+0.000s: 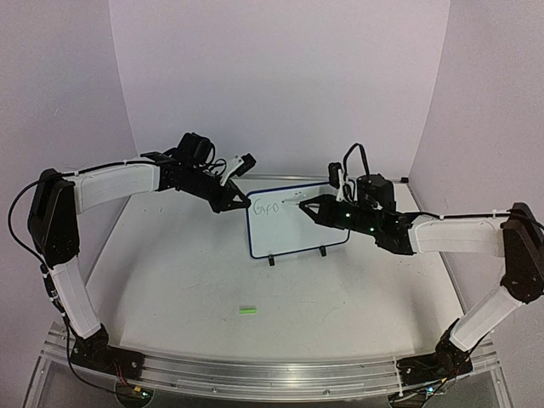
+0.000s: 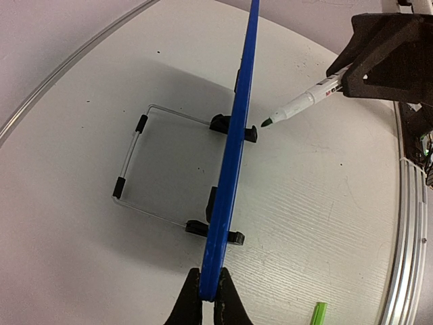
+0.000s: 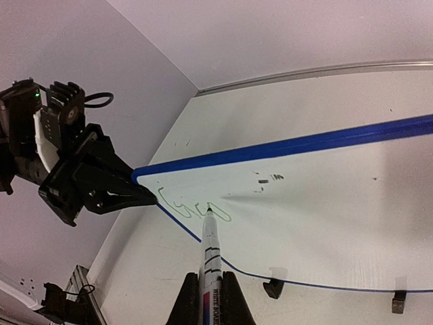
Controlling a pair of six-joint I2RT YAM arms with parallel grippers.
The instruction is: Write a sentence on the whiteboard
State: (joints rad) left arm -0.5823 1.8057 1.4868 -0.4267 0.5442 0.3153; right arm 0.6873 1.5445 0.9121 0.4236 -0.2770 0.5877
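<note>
The whiteboard (image 1: 299, 228) stands on its long lower edge near the far edge of the table (image 1: 187, 280), roughly midway between the left and right sides, with its face turned toward the near edge. It is a small white rectangle with rounded corners and a thin dark blue rim. Two small black feet (image 3: 272, 290) rest on the table under its lower edge, and a thin wire stand (image 2: 132, 159) lies flat behind it. Seen edge-on in the left wrist view, it is a narrow blue strip.

The sentence (image 3: 193, 206) is only begun: a few thin green letters sit in the upper left corner of the face. The first looks like a G and the rest is too loose to read with certainty. The rest of the face is white, apart from a few tiny dark specks.

The left gripper (image 2: 203, 298) pinches the board's rim at its upper left corner, fingers closed on either side of the blue edge. The right gripper (image 3: 208, 298) is clamped on a white marker (image 3: 210, 261), whose green tip is held just off the board at the end of the written letters.

A small green cap (image 1: 247, 310) lies on the table nearer the near edge, well apart from the board.
</note>
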